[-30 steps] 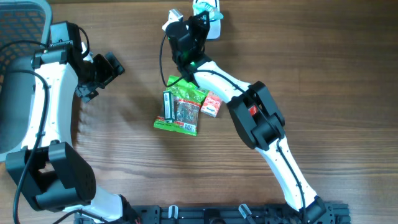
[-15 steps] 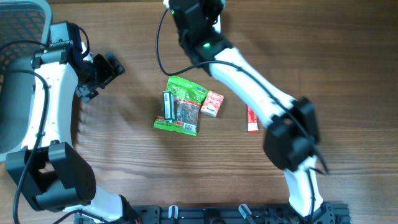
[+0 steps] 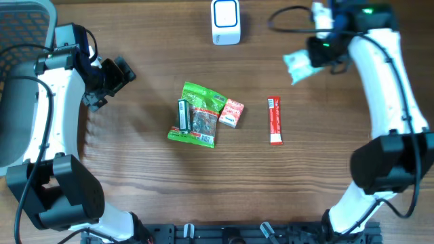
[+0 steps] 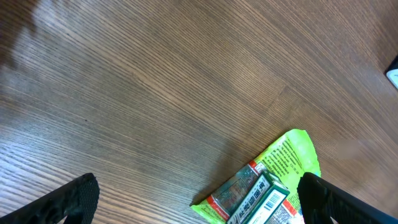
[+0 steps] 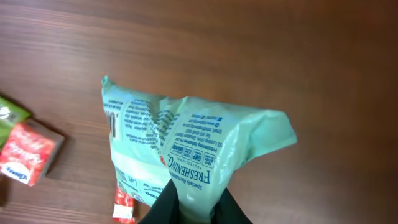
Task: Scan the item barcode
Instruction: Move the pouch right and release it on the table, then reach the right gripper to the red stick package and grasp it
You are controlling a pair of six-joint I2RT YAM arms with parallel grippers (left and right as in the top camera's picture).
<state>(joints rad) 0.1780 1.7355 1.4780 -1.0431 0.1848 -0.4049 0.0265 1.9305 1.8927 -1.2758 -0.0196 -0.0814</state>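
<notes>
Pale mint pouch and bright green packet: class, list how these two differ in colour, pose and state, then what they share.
Colour: the pouch is pale mint; the packet is bright green. State: the right pincer pinches the pouch; nothing grips the packet. Pose: the pouch is held crumpled above the table; the packet lies flat on it. Both are soft printed wrappers.

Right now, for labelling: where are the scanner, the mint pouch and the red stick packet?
scanner [image 3: 224, 20], overhead view, centre of its top face
mint pouch [image 5: 186, 143], right wrist view, its printed face
red stick packet [image 3: 274, 120], overhead view, its middle
</notes>
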